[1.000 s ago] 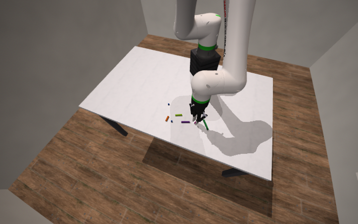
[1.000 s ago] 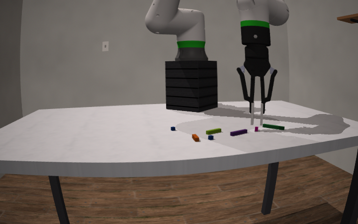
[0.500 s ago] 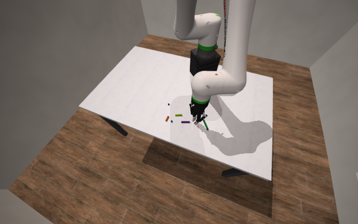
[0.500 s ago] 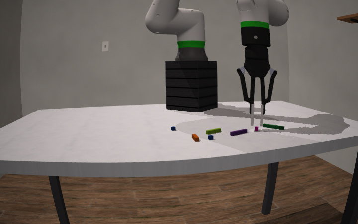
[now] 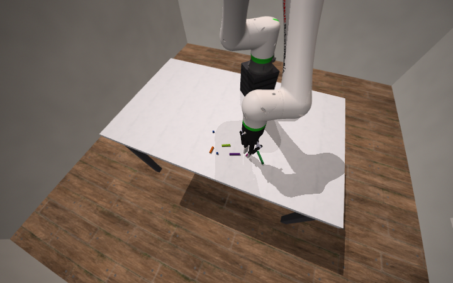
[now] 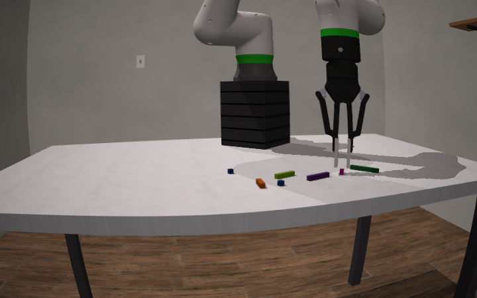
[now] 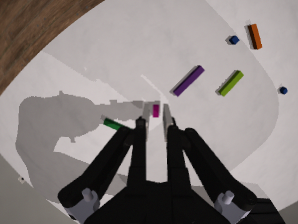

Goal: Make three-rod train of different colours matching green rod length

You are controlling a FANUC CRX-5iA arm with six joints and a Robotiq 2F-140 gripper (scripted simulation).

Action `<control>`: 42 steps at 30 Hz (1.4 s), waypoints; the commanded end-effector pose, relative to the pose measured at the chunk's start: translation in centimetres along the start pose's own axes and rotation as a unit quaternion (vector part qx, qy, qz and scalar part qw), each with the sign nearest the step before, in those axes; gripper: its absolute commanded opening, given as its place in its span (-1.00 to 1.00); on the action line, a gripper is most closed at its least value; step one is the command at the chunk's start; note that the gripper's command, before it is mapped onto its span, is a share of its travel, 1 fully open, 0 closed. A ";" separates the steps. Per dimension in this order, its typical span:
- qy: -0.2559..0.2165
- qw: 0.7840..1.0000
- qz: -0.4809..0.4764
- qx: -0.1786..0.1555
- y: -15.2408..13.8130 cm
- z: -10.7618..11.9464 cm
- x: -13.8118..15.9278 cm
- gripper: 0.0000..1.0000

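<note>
While no train is yet laid, the rods are seen scattered apart at centre frame in the top view: green rod (image 6: 364, 168), magenta rod (image 6: 341, 171), purple rod (image 6: 318, 175), lime rod (image 6: 284, 174), orange rod (image 6: 260, 183) and two blue rods (image 6: 280, 182). A train of blue, magenta and lime is judged to remain entirely undone. The gripper (image 6: 342, 164) is held narrow and empty just above the magenta rod, right of centre in the exterior view. A white table (image 6: 105, 197) on dark legs, a wooden floor and grey walls are shown.
</note>
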State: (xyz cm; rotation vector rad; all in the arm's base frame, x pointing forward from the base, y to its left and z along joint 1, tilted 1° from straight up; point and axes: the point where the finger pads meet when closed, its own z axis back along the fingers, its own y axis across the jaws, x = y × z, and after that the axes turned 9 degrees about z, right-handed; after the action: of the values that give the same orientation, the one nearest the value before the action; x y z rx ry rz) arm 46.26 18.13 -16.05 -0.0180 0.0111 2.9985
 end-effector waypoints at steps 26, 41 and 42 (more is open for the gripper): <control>0.000 1.000 0.000 0.000 0.0 -0.3 0.0 -0.71; 0.000 1.000 0.000 0.000 0.0 -1.5 0.0 -0.71; 0.000 1.000 0.000 0.000 0.0 -1.6 0.0 -0.71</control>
State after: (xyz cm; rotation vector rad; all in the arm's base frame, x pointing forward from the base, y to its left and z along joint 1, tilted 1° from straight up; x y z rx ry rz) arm 46.28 18.12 -17.54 -0.0180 0.0111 2.9985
